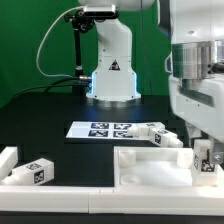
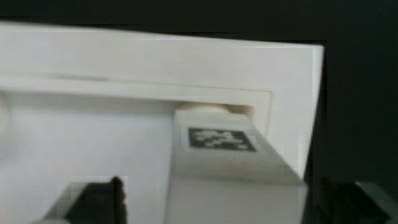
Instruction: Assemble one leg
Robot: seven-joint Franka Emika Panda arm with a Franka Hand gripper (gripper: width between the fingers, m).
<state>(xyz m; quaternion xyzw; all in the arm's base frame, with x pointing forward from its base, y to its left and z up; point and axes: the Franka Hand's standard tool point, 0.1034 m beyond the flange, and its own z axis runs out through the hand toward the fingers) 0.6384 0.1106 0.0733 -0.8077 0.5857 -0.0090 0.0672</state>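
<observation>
Ext. view: the arm comes down at the ext. view's right, over the wide white panel (image 1: 150, 168), which lies flat on the black bench (image 1: 50, 110) w/ its raised rim up. The hand (image 1: 206, 160) sits low at the panel's right corner, and a leg (image 1: 204, 155) w/ a b&w tag stands upright between its fingers, lower end down at the panel. Wrist view: same leg (image 2: 228, 160) runs up the middle of the frame, tag facing the cam, its far end butted into the inside corner of the panel (image 2: 125, 60) where the rim turns. The two dark fingertips (image 2: 111, 200) flank it on either side; the gripper is opening. Marker board (image 1: 100, 129) lies flat on the bench mid-scene, just in front of the arm's white base (image 1: 110, 75). A second leg (image 1: 160, 134) lies tilted just beside the board's right end, near the panel's back edge. At the ext. view's left, another tagged leg (image 1: 38, 172) lies on the bench near the front, w/ a plain white part (image 1: 8, 160) just beside it, both well apart from the panel.
</observation>
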